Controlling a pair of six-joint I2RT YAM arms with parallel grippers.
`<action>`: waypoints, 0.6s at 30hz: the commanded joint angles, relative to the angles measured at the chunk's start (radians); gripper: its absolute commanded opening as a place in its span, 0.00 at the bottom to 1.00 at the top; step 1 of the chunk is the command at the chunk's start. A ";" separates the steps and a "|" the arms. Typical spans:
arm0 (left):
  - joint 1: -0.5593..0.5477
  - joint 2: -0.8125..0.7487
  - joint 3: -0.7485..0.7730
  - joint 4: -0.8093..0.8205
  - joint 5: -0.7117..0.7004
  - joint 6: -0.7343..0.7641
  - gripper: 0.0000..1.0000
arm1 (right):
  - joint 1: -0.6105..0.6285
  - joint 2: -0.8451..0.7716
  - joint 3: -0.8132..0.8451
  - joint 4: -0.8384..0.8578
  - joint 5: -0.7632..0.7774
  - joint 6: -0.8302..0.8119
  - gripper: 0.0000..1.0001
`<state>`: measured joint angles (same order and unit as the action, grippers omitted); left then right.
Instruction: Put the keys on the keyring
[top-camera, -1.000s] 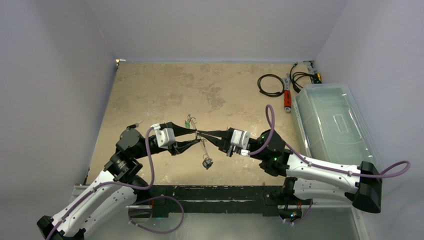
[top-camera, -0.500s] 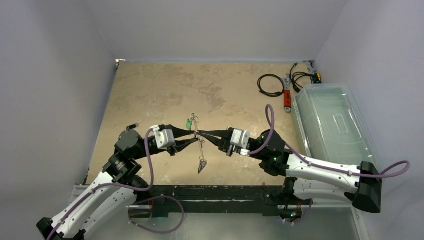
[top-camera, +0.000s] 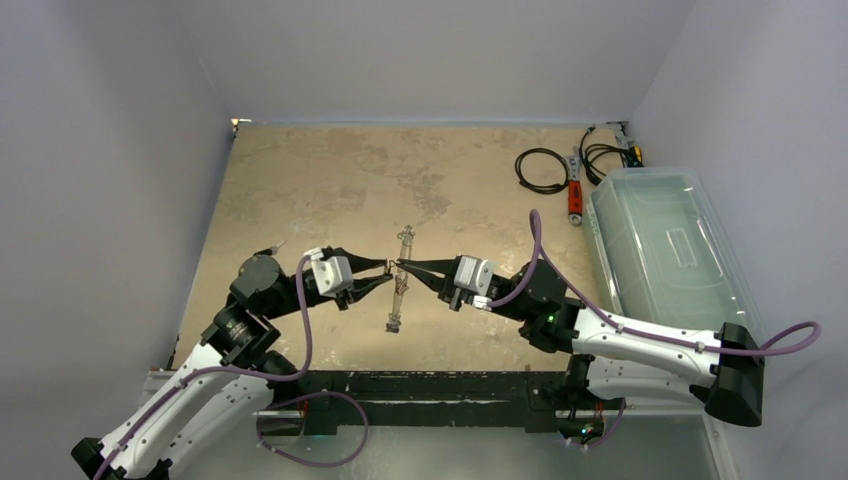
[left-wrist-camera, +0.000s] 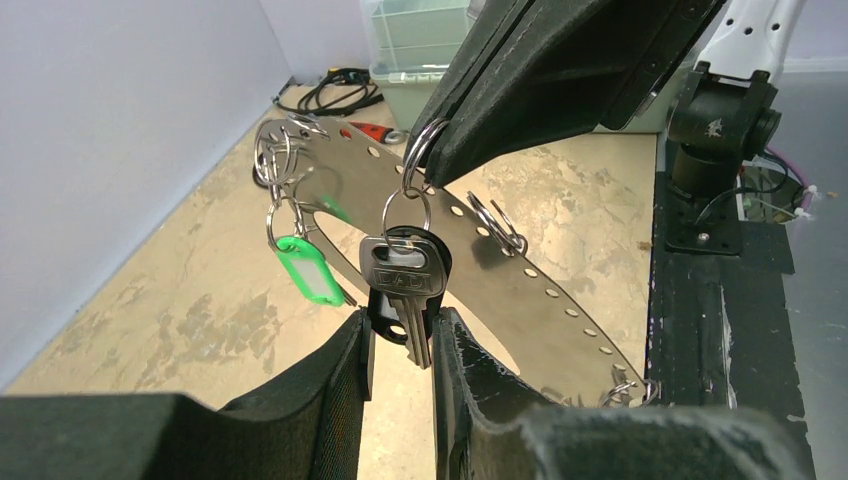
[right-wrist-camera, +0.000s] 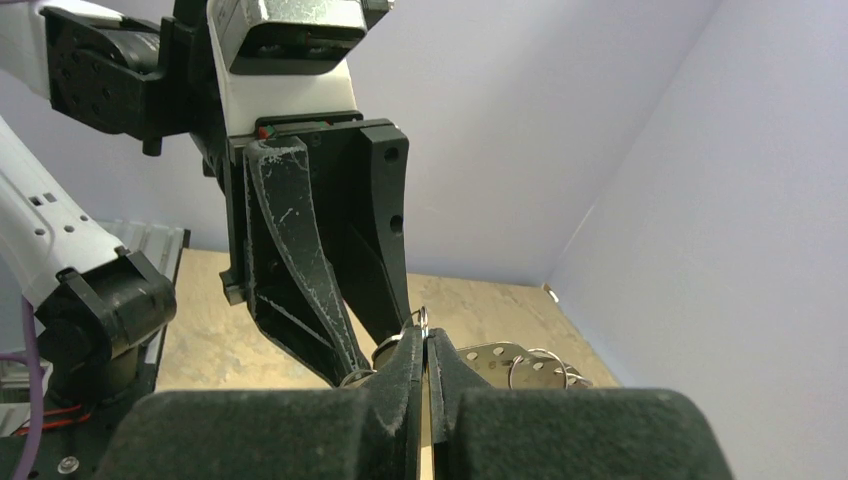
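The keyring (top-camera: 399, 285) hangs edge-on between my two grippers. In the left wrist view its flat crescent (left-wrist-camera: 520, 270) shows holes and several split rings. My right gripper (top-camera: 401, 265) is shut on one split ring (left-wrist-camera: 420, 150), which also shows in the right wrist view (right-wrist-camera: 422, 322). From that ring hang a silver key and a black-headed key (left-wrist-camera: 405, 275). Their blades dangle between the fingertips of my left gripper (top-camera: 385, 272), whose jaws stand slightly apart. A green tag (left-wrist-camera: 308, 268) hangs from another split ring to the left.
A clear plastic bin (top-camera: 670, 250) stands along the right wall. Black coiled cables (top-camera: 540, 170) and a red tool (top-camera: 575, 196) lie at the back right. Grey walls close in the left, back and right sides.
The keyring has swung from a slanted spread to hanging edge-on. The green tag is no longer visible from above. My left gripper's fingers have drawn closer together around the hanging keys.
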<state>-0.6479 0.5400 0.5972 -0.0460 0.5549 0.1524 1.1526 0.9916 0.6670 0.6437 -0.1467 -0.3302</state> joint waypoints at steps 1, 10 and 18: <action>0.010 0.006 0.054 -0.027 -0.018 0.027 0.00 | 0.001 -0.021 0.011 0.027 0.033 -0.019 0.00; 0.013 -0.018 0.066 -0.052 -0.070 0.039 0.00 | 0.001 0.006 0.028 -0.027 0.052 -0.039 0.00; 0.017 -0.026 0.063 -0.057 -0.106 0.049 0.00 | 0.002 0.020 0.039 -0.050 0.035 -0.038 0.13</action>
<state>-0.6415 0.5171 0.6201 -0.1146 0.4839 0.1810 1.1526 1.0119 0.6670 0.5804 -0.1181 -0.3611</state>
